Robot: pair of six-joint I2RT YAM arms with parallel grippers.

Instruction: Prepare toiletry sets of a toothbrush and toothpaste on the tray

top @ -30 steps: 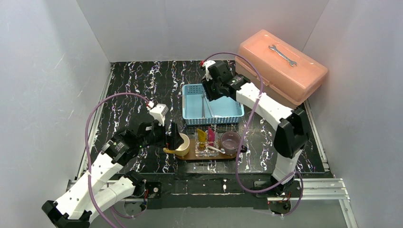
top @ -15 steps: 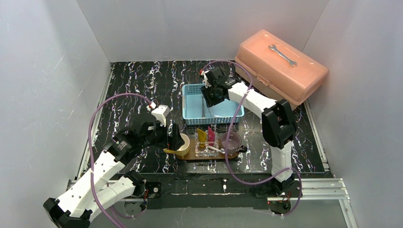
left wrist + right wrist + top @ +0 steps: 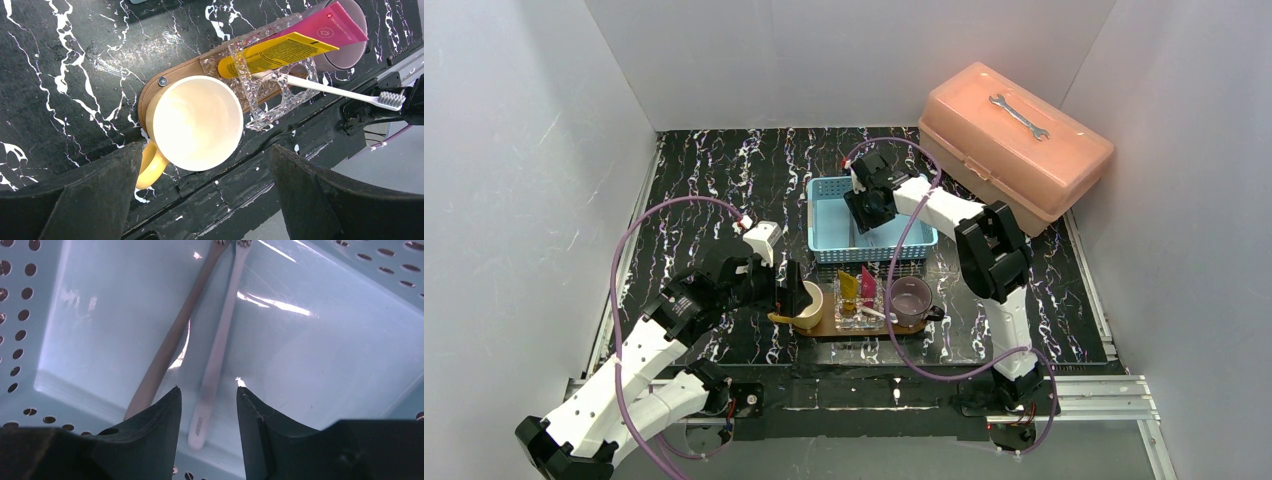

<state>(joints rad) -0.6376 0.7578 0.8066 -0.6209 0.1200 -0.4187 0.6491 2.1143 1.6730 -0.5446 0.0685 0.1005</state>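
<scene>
Your right gripper [image 3: 207,392], jaws parted, straddles a white toothbrush [image 3: 220,345] in the blue basket [image 3: 350,355]; toothpaste tubes [image 3: 280,50] (plus one toothbrush [image 3: 340,91]) already wait on the tray [image 3: 180,72], your left gripper [image 3: 205,150] spread wide above.

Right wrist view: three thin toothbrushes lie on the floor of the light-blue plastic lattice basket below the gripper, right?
No, two: the right wrist view shows one grey-brown toothbrush and one white toothbrush on the floor of the light-blue plastic lattice basket below the right gripper.
</scene>
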